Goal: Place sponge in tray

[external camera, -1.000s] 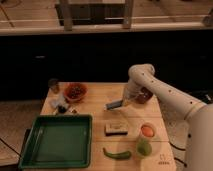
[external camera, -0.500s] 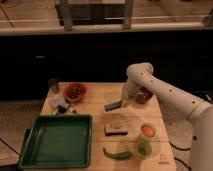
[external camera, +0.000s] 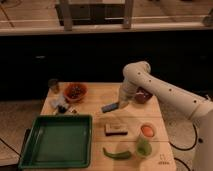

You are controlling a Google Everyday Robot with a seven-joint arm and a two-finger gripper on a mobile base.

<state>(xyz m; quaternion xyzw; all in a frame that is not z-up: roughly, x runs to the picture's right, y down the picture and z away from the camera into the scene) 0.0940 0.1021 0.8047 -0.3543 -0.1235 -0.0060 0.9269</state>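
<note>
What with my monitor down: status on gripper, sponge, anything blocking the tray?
Gripper shut on sponge, above mid-table. Green tray lower left of view, sponge not yet in. Cream-topped block just right of tray, near the path.

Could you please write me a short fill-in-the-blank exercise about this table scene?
1. The gripper, near the middle of the table, is shut on the blue-grey ____.
2. The large shallow tray is coloured ____.
3. In the camera view, the cream-topped block lies to the ____ of the tray.
Missing words: sponge; green; right.
</note>
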